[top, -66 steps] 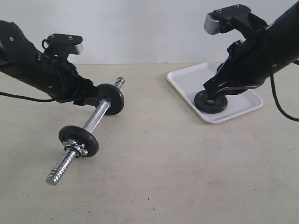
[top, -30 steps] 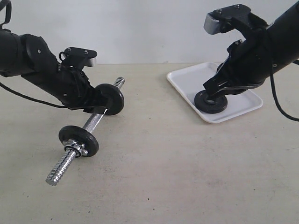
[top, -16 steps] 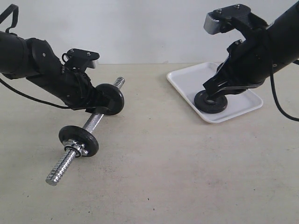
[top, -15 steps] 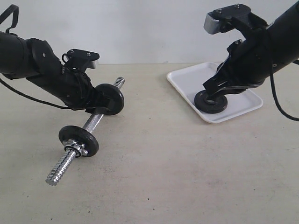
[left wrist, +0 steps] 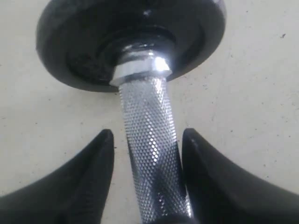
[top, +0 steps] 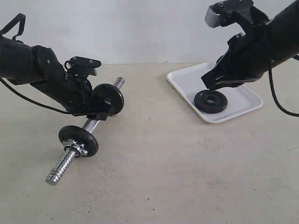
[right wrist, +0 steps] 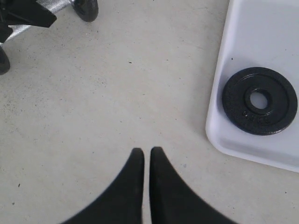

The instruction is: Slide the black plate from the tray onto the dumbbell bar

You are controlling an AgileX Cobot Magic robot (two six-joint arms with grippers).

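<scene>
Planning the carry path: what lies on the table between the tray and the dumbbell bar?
Nothing: the exterior view shows bare table between the tray and the dumbbell bar.

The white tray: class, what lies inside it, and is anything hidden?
Inside the white tray lies one black plate, flat, centre hole up. In the exterior view the right gripper covers part of the tray; the tray surface beneath the plate is hidden.

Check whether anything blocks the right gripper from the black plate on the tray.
Nothing visible does. The black plate lies flat and uncovered in the tray; the right gripper, fingers together, hangs above with only open space between.
</scene>
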